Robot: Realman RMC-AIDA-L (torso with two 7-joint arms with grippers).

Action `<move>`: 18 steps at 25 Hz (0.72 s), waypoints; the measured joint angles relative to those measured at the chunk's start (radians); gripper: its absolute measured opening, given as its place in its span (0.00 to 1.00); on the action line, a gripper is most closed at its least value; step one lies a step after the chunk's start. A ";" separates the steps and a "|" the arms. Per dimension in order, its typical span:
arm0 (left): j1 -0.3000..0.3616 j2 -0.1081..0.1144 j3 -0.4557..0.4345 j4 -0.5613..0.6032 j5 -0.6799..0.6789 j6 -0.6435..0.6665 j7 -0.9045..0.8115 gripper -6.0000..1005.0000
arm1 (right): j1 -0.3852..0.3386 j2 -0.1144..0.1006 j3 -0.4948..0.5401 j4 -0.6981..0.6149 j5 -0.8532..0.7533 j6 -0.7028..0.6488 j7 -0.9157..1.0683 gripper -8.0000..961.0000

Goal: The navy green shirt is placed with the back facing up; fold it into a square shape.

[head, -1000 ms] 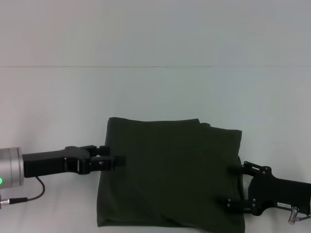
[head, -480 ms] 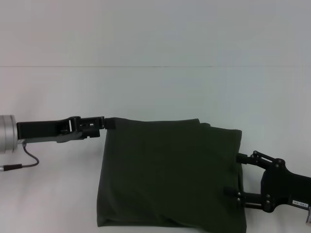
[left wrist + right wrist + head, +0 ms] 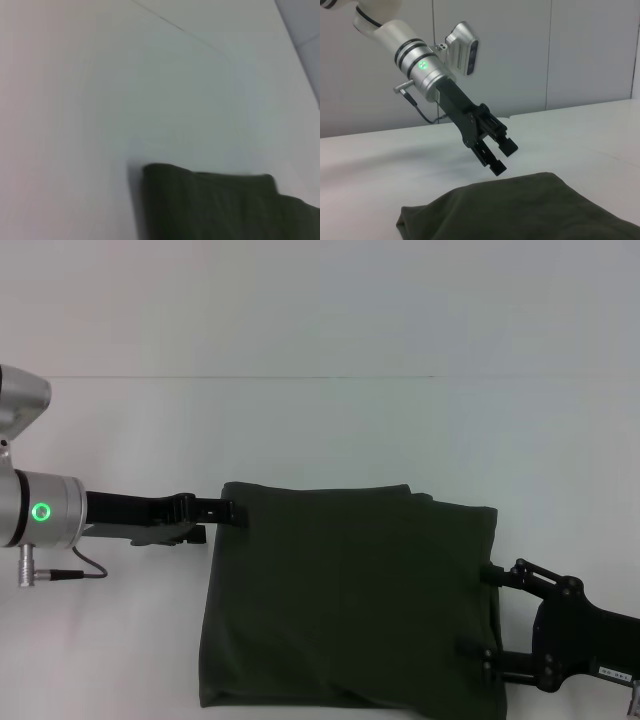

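The navy green shirt (image 3: 350, 600) lies folded into a rough square on the white table, plain side up; it also shows in the left wrist view (image 3: 225, 205) and the right wrist view (image 3: 520, 210). My left gripper (image 3: 225, 510) hovers by the shirt's far left corner. Seen from the right wrist, the left gripper (image 3: 499, 156) is open, clear of the cloth, with nothing between its fingers. My right gripper (image 3: 482, 615) is at the shirt's right edge near the front, fingers spread wide and holding nothing.
The white table (image 3: 320, 430) stretches behind and to both sides of the shirt. A cable (image 3: 70, 565) hangs from the left wrist. Wall panels (image 3: 580, 50) stand beyond the table's far side.
My left gripper has gone from the middle of the shirt's left edge back to its far left corner and come down. The right gripper has risen a little. The shirt has not moved.
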 joint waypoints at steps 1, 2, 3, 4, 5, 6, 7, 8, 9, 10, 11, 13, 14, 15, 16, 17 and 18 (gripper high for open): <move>0.000 -0.004 0.000 -0.001 0.006 -0.022 -0.001 0.83 | 0.000 0.000 0.000 0.000 -0.001 0.000 0.000 0.96; 0.001 -0.008 0.000 -0.001 0.007 -0.039 -0.001 0.83 | -0.001 0.000 0.000 0.000 -0.002 0.000 0.000 0.96; 0.002 -0.013 0.000 -0.002 0.009 -0.059 0.000 0.83 | -0.001 0.000 -0.001 0.000 -0.003 0.000 0.000 0.96; 0.003 -0.018 0.001 -0.002 0.011 -0.078 0.001 0.83 | -0.001 0.000 -0.002 0.001 -0.003 0.000 0.000 0.96; 0.003 -0.024 0.003 -0.002 0.014 -0.097 0.002 0.83 | -0.001 0.001 -0.004 0.001 -0.003 0.000 0.000 0.96; 0.003 -0.028 0.006 -0.003 0.016 -0.110 0.002 0.82 | -0.001 0.001 -0.005 0.001 -0.003 -0.001 0.000 0.96; 0.003 -0.031 0.014 -0.003 0.018 -0.122 0.002 0.82 | -0.001 0.001 -0.005 0.001 -0.003 -0.001 0.000 0.96; 0.002 -0.034 0.021 -0.003 0.018 -0.132 0.002 0.82 | 0.000 0.002 -0.006 0.001 -0.003 -0.002 0.001 0.96; 0.001 -0.038 0.034 -0.004 0.019 -0.145 0.002 0.82 | 0.000 0.002 -0.006 0.001 -0.003 -0.002 0.001 0.96; 0.000 -0.043 0.043 -0.004 0.019 -0.155 0.002 0.82 | 0.000 0.002 -0.006 0.001 -0.003 -0.002 0.001 0.96; -0.001 -0.048 0.046 -0.005 0.019 -0.158 0.002 0.82 | 0.000 0.002 -0.006 0.001 -0.003 -0.002 0.002 0.96; -0.005 -0.056 0.049 -0.005 0.019 -0.161 0.002 0.82 | 0.000 0.001 -0.006 0.002 -0.003 -0.002 0.003 0.96; -0.007 -0.060 0.051 -0.006 0.019 -0.161 0.002 0.82 | 0.000 0.000 -0.006 0.002 -0.003 0.000 0.003 0.96; -0.009 -0.062 0.052 -0.006 0.019 -0.160 0.002 0.81 | 0.000 0.000 -0.006 0.002 -0.003 0.002 0.004 0.96; -0.011 -0.064 0.055 -0.007 0.020 -0.158 0.002 0.81 | 0.000 0.000 -0.006 0.002 -0.003 0.003 0.004 0.96; -0.014 -0.065 0.057 -0.008 0.020 -0.156 0.002 0.81 | 0.000 0.000 -0.006 0.002 -0.004 0.004 0.005 0.96; -0.016 -0.066 0.059 -0.011 0.020 -0.154 0.001 0.81 | 0.000 0.000 -0.006 0.002 -0.004 0.004 0.005 0.96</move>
